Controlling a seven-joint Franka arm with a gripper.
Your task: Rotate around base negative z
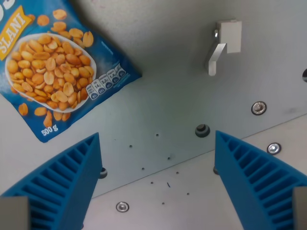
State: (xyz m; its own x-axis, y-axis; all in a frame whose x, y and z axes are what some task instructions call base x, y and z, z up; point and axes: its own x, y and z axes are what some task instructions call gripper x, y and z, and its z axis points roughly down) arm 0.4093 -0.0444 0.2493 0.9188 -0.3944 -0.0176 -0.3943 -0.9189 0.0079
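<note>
The gripper (158, 184) is being held with its two blue ribbed fingers (64, 184) spread wide apart, nothing being gripped between them; one finger is being seen at seven o'clock and the other at five o'clock in the wrist view. A blue bag of peanuts (55, 67) is lying flat on the grey counter (177, 86) at ten o'clock, well apart from both fingers. A small grey bracket (224, 43) is being seen at one o'clock. Round bolt heads (259, 108) are sitting in the counter at three o'clock, with dark specks scattered between the fingers.
</note>
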